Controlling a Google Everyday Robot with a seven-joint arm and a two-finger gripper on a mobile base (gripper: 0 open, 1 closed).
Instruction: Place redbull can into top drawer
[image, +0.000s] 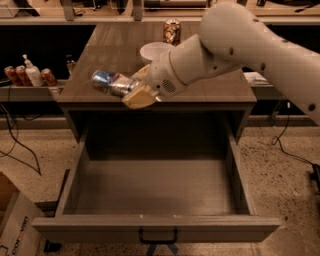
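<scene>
My gripper (131, 90) is shut on the redbull can (109, 82), a slim silver-and-blue can held lying sideways. It hangs above the front edge of the cabinet top, over the back left of the top drawer (155, 192). The drawer is pulled wide open and its inside is bare. Its flat front panel carries a small dark handle (157, 235) at the centre. My white arm reaches in from the upper right.
A white bowl (154, 51) and a brown-gold can (172, 31) stand on the cabinet top (110, 45) behind my arm. Small red cans (15, 75) and a white bottle (32, 73) sit on a shelf at left. A cardboard box (12, 225) stands at lower left. Cables lie on the floor.
</scene>
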